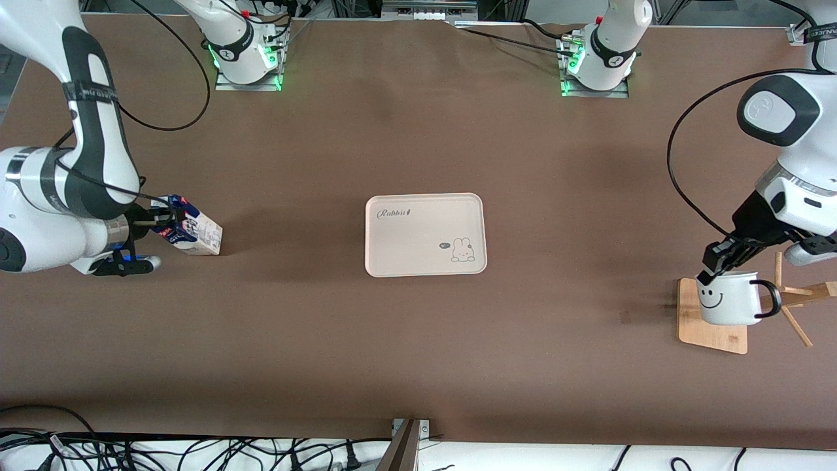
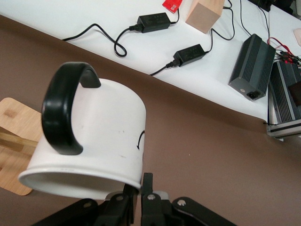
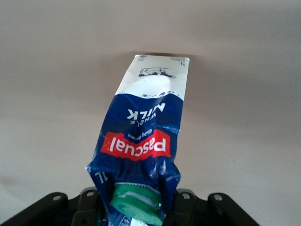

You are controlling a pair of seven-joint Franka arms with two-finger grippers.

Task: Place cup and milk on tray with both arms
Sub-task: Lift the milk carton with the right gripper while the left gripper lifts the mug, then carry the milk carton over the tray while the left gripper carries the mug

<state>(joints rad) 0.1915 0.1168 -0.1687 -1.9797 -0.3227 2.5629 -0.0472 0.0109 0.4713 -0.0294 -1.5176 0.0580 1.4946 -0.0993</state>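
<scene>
The milk [image 1: 196, 232] is a blue and white carton near the right arm's end of the table, leaning in my right gripper. My right gripper [image 1: 169, 219] is shut on its crumpled blue top; in the right wrist view the carton [image 3: 141, 132] and its green cap [image 3: 136, 202] cover the fingers. The white smiley cup [image 1: 729, 299] is over the wooden stand's base, handle toward the pegs. My left gripper [image 1: 713, 265] is shut on its rim, which is pinched between the fingers [image 2: 147, 186] in the left wrist view of the cup [image 2: 94, 136]. The cream tray [image 1: 425, 261] lies mid-table with nothing on it.
A wooden stand with a square base [image 1: 713, 330] and slanted pegs [image 1: 794, 297] stands at the left arm's end of the table. Cables [image 1: 196, 451] run along the edge nearest the front camera. Power bricks [image 2: 251, 66] lie on a white surface beside the table.
</scene>
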